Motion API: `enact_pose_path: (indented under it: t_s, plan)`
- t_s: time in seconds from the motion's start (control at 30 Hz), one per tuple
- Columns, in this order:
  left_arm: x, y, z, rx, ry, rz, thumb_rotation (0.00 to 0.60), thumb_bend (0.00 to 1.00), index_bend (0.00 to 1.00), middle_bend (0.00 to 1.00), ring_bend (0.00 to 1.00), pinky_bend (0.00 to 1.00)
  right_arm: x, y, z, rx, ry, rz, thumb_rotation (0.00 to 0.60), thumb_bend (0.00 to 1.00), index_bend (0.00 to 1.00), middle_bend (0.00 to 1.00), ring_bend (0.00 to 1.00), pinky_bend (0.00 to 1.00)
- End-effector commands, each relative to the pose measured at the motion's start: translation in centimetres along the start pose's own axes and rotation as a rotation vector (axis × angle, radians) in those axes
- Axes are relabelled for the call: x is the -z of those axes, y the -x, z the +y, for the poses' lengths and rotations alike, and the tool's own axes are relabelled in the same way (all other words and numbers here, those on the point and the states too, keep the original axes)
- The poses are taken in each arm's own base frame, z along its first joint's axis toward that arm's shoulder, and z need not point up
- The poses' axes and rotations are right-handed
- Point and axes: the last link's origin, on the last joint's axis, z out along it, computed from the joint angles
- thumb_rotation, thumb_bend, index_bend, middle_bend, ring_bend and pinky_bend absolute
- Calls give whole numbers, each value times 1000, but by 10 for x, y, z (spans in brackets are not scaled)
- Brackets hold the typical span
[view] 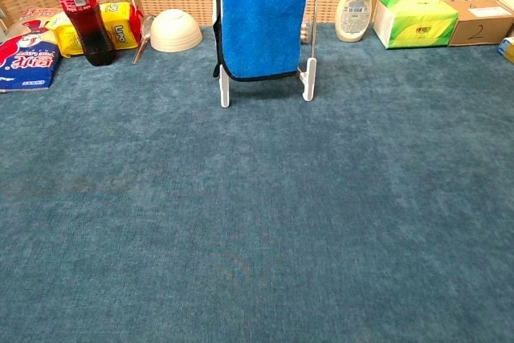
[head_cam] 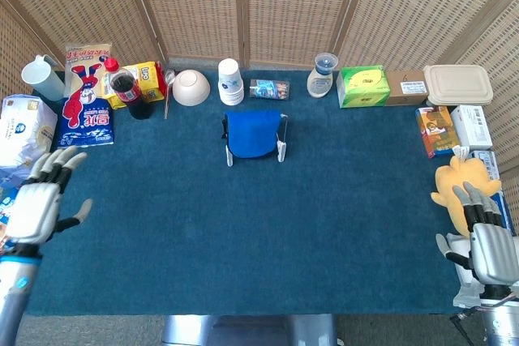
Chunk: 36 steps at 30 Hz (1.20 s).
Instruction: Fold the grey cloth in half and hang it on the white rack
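Cloth: we see the cloth (head_cam: 252,134) draped over the white rack (view: 308,79), folded, hanging down its front; it reads blue to us, with a dark edge along the bottom.
Rack: upright on the blue table mat (head_cam: 268,232), towards the back, in front of the stack of paper cups (head_cam: 230,81).
Left hand: the left hand (head_cam: 36,207) is at the left edge of the mat, well apart from the rack; fingers spread, nothing in it.
Right hand: the right hand (head_cam: 489,245) is at the right edge, near the yellow plush toy (head_cam: 462,192); fingers extended and apart, holding nothing.
Back row: cola bottle (view: 80,14), white bowl (view: 176,31), green tissue box (view: 414,20).
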Motion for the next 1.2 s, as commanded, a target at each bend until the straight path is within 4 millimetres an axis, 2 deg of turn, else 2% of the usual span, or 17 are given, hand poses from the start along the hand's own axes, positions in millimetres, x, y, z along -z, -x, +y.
enact_pose_path:
  t_s: [0.03,0.13,0.27,0.43,0.7,1.2]
  plan:
    - [45,-3,-28,-14,-73,5,600,36,127,44,0,0,-3,1,-4,30,-20,5,600,308,34,26,0,0]
    - [77,1,-45,4,-159,22,600,36,134,43,0,0,-3,7,-8,40,-40,-3,600,309,42,28,0,0]
    - [104,7,-58,-18,-216,12,600,37,164,44,0,0,-2,16,-10,45,-46,-22,600,310,50,33,0,0]
    - [122,9,-69,-32,-255,30,600,37,164,45,0,0,-2,22,-13,58,-53,-26,600,308,51,34,0,0]
    - [130,11,-78,-24,-274,50,600,38,171,55,0,0,0,23,-14,64,-60,-17,600,310,71,40,0,0]
    - [114,2,-76,-22,-191,92,600,37,188,67,0,0,13,13,2,57,-14,7,600,309,71,73,0,0]
